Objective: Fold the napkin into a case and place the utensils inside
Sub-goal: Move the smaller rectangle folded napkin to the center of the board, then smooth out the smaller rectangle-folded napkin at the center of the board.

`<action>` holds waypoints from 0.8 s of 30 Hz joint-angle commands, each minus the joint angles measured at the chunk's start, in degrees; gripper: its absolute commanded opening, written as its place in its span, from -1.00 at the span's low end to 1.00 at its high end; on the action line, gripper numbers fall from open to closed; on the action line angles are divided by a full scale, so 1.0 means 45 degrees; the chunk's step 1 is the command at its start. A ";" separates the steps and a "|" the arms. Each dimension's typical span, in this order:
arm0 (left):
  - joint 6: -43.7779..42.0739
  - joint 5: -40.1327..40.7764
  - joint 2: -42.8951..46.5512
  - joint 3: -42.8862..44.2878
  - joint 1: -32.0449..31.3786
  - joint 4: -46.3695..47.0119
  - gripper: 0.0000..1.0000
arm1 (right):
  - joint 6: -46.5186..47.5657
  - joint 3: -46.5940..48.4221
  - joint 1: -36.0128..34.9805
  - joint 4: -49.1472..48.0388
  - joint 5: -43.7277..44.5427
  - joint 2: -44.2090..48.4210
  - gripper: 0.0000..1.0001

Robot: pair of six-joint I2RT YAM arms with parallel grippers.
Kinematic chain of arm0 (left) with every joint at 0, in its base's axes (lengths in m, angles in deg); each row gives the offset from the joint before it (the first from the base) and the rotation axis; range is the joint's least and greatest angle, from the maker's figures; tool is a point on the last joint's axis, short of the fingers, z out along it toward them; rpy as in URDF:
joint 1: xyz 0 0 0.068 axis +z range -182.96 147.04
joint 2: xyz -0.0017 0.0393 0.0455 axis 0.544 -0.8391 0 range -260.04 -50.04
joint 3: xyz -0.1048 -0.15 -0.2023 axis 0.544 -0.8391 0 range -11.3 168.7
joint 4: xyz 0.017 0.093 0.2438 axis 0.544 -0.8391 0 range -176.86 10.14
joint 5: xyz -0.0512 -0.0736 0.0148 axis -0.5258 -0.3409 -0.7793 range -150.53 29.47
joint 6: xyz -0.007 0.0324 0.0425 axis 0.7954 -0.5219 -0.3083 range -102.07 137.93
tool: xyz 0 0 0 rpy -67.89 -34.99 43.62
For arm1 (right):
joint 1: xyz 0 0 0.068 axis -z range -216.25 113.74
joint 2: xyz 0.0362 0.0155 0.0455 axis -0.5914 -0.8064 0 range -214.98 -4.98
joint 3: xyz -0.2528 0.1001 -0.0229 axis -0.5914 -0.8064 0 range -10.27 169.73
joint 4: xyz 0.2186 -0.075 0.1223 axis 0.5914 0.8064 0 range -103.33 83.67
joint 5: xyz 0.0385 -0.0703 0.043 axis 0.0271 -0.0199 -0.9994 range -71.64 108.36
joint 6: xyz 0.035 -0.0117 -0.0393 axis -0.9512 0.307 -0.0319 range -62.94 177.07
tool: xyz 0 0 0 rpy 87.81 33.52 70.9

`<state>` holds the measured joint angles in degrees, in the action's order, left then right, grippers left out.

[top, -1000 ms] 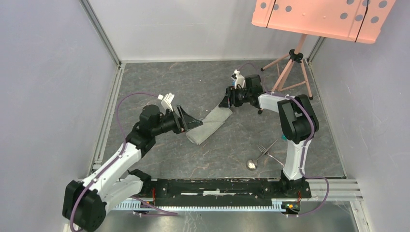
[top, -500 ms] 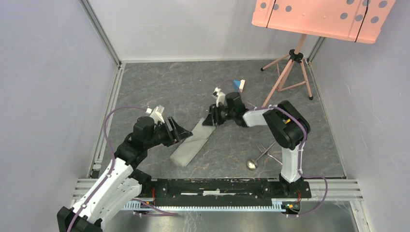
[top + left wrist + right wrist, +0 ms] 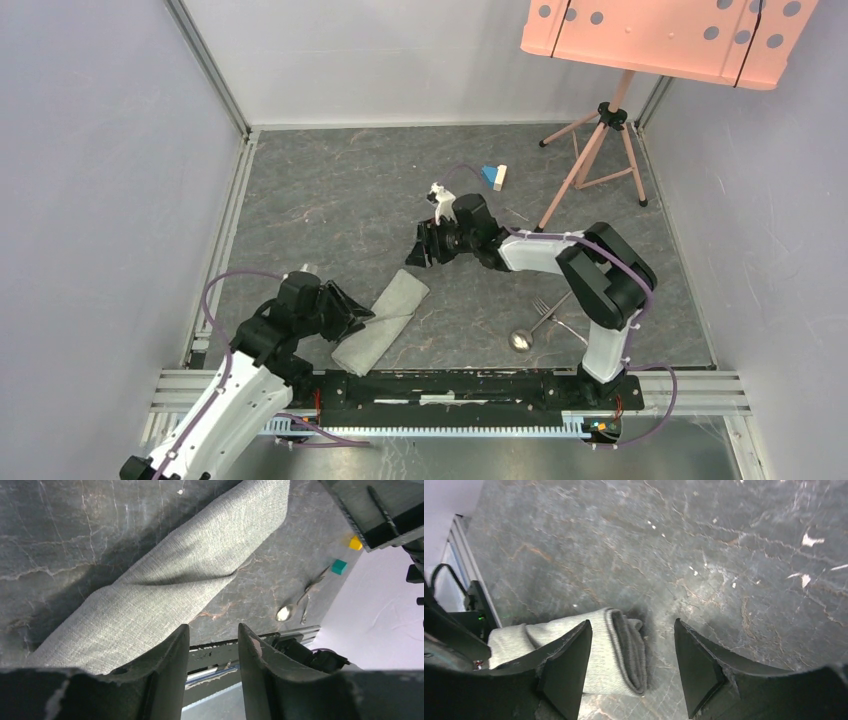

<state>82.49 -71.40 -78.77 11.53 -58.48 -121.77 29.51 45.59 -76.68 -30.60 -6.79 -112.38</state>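
**Lower left, overhead view:** the left end effector (image 3: pixel 348 312) sits at the long edge of the napkin (image 3: pixel 382 320). Its jaws are partly apart with no cloth between them, as the left wrist view confirms. The napkin, already folded into a narrow case, lies diagonally on the worktop (image 3: pixel 330 200). It has been drawn from frame centre towards the lower edge.

**Centre:** the right end effector (image 3: pixel 418 245) has released the napkin's upper end and hovers apart from it, jaws wide and empty.

**Right of centre:** the utensils (image 3: pixel 538 320) lie untouched, so insertion is still to come.

Only the right wrist view shows the stacked layers at the folded end. The left wrist and overhead views show a diagonal crease.
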 commanded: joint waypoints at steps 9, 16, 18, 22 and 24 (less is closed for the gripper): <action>0.1730 -0.0771 -0.0485 -0.0971 -0.0041 -0.1225 -0.31 | -0.4380 -0.0938 -0.1596 -0.6703 -0.3365 -0.0222 0.13; 0.1942 -0.0401 -0.0664 -0.1892 -0.0030 -0.0499 -0.31 | -0.5343 -0.1536 -0.0886 -0.8555 -0.2983 -0.2719 0.01; 0.2039 -0.0357 -0.0734 -0.2221 -0.0035 -0.0240 -0.31 | -0.5724 -0.1817 -0.0568 -0.9165 -0.3058 -0.3159 0.00; 0.1262 0.0353 -0.0792 -0.1705 -0.0032 -0.0656 -0.27 | -0.5116 -0.1529 -0.0442 -0.8119 -0.3215 -0.2781 0.01; 0.0823 0.0453 -0.0787 -0.1150 -0.0033 -0.0828 -0.21 | -0.4798 -0.1357 -0.0486 -0.7561 -0.3203 -0.2179 0.04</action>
<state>88.45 -72.67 -81.67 2.91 -58.50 -123.52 4.36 38.24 -79.41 -67.74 -22.26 -125.67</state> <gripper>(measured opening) 0.372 0.506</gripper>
